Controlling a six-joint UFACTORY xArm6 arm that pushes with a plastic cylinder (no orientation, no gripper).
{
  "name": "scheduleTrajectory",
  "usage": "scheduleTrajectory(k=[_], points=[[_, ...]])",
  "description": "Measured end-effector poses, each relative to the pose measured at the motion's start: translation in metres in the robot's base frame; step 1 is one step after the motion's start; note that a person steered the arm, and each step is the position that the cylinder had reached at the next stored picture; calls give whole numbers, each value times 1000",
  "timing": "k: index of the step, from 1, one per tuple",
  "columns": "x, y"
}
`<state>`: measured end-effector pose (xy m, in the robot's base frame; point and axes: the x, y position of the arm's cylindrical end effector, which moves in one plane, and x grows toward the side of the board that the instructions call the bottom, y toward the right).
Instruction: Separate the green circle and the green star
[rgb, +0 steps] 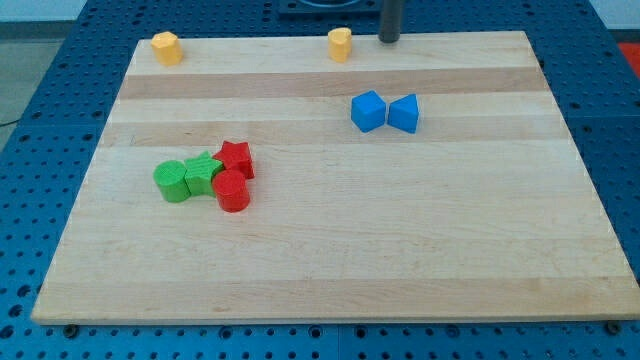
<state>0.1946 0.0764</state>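
Scanning from the view's left, I find a yellow block at the top edge of the wooden board, then the green circle touching the green star, with a red star and red cylinder pressed against that star's right. Further right sit another yellow block, my tip and two blue blocks, all well apart from the greens. I have no claw, only a bare rod; both greens look light, rigid and easy to slide, so I judge a push into their seam, or on the circle's outer side, works best.
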Motion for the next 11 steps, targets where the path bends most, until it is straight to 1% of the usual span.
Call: scheduleTrajectory(k=[1, 3, 4, 5, 6, 7, 8, 9, 10, 11], points=[[21, -31], [26, -31], [26, -10], [26, -9], [29, 9], [42, 74], [105, 102], [165, 102], [187, 102], [187, 102]])
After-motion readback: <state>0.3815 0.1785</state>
